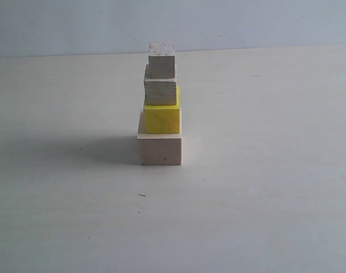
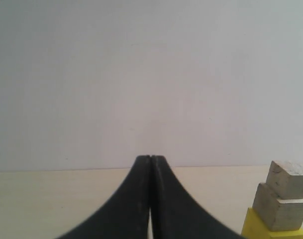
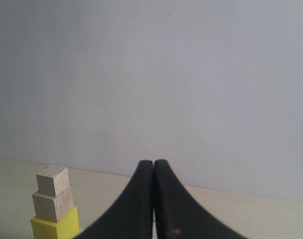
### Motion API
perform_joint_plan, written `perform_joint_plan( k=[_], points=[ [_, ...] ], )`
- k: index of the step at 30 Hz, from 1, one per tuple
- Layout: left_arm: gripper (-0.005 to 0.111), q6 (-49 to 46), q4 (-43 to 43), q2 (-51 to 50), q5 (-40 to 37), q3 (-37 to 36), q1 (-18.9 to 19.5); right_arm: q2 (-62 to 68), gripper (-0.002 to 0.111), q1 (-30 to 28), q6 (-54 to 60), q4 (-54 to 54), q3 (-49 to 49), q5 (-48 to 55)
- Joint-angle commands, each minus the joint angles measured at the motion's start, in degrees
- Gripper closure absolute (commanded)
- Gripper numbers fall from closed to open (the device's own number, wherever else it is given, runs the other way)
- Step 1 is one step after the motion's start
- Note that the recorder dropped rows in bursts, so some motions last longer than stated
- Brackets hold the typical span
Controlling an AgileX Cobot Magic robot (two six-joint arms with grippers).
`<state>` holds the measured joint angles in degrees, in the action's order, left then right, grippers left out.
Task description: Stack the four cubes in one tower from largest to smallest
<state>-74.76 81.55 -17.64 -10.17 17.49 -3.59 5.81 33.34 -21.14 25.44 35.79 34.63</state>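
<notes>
The tower stands in the middle of the table in the exterior view: the pale wood cube (image 1: pixel 160 147) at the base, the yellow cube (image 1: pixel 162 115) on it, the greyish grainy cube (image 1: pixel 160 91) above, and the smallest wood cube (image 1: pixel 162 63) on top. Neither gripper appears in the exterior view. My left gripper (image 2: pixel 150 158) is shut with nothing in it, and the tower's upper cubes (image 2: pixel 280 206) stand well off to its side. My right gripper (image 3: pixel 153 163) is also shut and empty, apart from the stacked cubes (image 3: pixel 53 199).
The pale table (image 1: pixel 263 187) stretches around the tower, with a plain light wall (image 1: pixel 246 23) behind its far edge. A tiny dark speck (image 1: pixel 142 195) lies in front of the tower.
</notes>
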Motion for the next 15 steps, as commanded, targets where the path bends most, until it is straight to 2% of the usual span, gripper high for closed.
perform_joint_plan(
  k=[1, 6, 15],
  points=[
    [0.107, -0.4, 0.2, 4.2, 3.9, -0.3, 1.2, -0.1, 0.108, 0.0, 0.2, 0.0, -0.3, -0.1],
    [0.107, -0.4, -0.1, 11.5, 8.3, -0.3, 3.6, -0.1, 0.108, 0.0, 0.2, 0.1, -0.3, -0.1],
    [0.107, -0.8, -0.2, 15.1, 17.4, -0.3, 3.7, -0.1, 0.108, 0.0, 0.2, 0.1, -0.3, -0.1]
  ],
)
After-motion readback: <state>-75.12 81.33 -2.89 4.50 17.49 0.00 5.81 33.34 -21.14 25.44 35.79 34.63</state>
